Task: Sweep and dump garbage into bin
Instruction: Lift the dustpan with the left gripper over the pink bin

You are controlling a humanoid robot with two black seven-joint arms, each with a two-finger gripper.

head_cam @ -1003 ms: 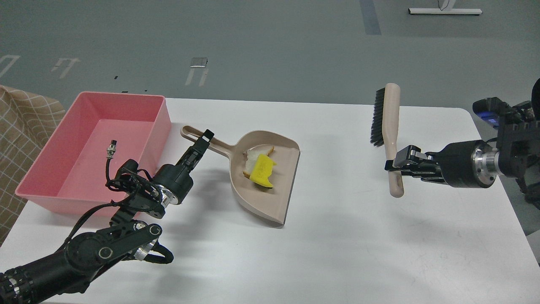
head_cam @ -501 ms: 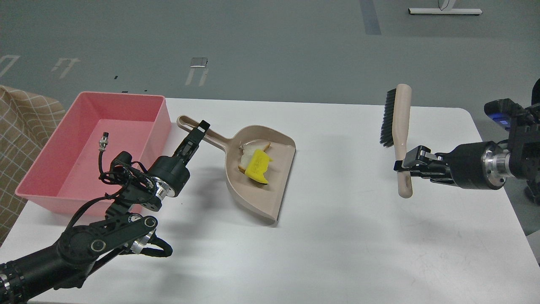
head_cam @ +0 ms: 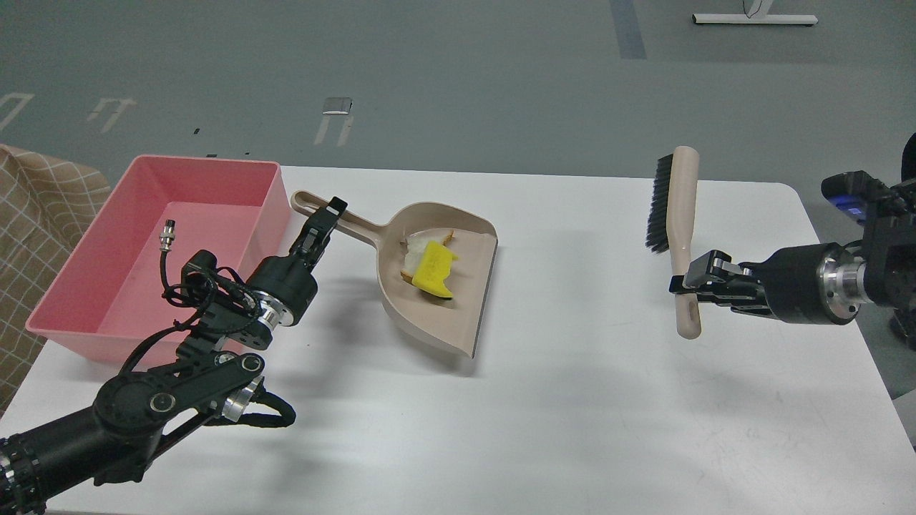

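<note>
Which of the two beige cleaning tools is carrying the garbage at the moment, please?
The dustpan, held by its handle in the left gripper beside the pink bin. The bread slice and yellow sponge lie in it; the brush carries nothing.

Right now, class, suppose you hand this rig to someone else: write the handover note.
Left gripper: shut on the dustpan handle, beside the pink bin.
Right gripper: shut on the brush, held upright above the table, right side.
Garbage: bread slice and yellow sponge both lie in the dustpan.
Done: sweeping.
Left: carry the dustpan over the bin, tip both pieces in; nothing of the garbage is in it yet.
</note>
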